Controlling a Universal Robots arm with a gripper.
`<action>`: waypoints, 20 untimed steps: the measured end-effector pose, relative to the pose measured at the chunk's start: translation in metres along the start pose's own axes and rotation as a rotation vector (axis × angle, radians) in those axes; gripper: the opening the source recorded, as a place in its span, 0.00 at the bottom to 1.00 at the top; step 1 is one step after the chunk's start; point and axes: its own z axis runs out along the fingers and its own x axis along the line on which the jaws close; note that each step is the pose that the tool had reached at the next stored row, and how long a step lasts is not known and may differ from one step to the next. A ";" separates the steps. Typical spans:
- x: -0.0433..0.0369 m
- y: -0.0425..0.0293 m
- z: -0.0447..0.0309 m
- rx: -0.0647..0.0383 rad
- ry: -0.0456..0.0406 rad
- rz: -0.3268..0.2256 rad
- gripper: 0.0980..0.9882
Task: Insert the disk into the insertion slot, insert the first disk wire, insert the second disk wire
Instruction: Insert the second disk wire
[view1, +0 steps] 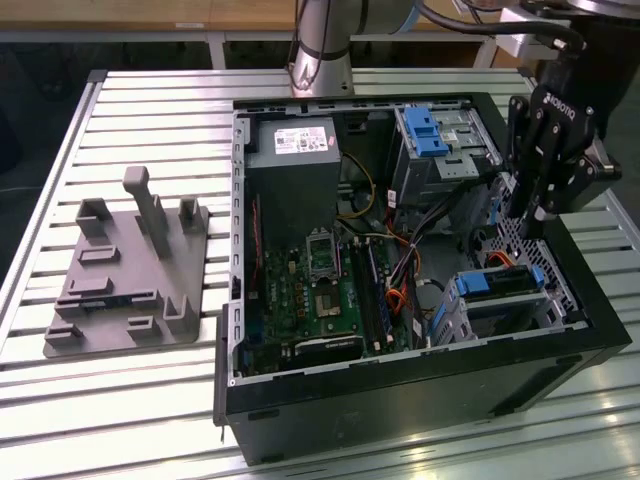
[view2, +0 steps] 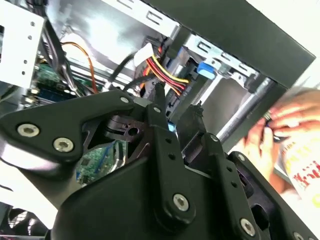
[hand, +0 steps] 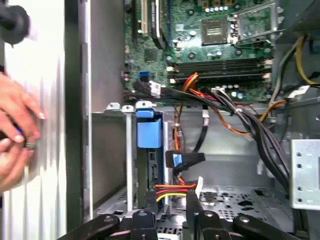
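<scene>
One step of the three looks finished. In the exterior view the disk (view1: 497, 284) lies inside the slot (view1: 515, 320), with its blue carrier end showing at the slot's mouth. The gripper (view1: 527, 222) hangs just above that mouth, pointing down at it. White lettering runs along the gripper's body. Well apart from the slot, a power supply (view1: 292, 150) carries a white printed label.

In the first wrist view the disk (hand: 149, 132) is seen edge-on, pushed into the slot (hand: 107, 165). A black wire (hand: 178, 160) with a blue plug meets the disk's back edge just outside the slot. It seems seated, though the join itself is partly hidden, so I count the first wire as probably in. The gripper (hand: 171, 197) is part open, with its fingertips by the plug end of the red-yellow wire (hand: 175, 188) right at the slot's mouth. That second wire is not in hand, and I judge its insertion not yet complete. A small white tag hangs on it, and I can read nothing on it. A hand (hand: 17, 135) is beyond the case wall that runs beside the slot.

In the second wrist view the red-yellow wire (view2: 167, 72) runs down to the fingertips (view2: 159, 95), just beside the disk's blue carrier (view2: 206, 67). The hand (view2: 280, 125) is outside the case, next to something white with blurred red print.
</scene>
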 end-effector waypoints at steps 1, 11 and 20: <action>-0.0011 0.0006 -0.0004 0.000 0.0189 0.000 0.31; -0.0173 0.0100 -0.0038 0.005 0.1348 0.003 0.31; -0.0284 0.0266 -0.0060 0.029 0.1479 0.010 0.31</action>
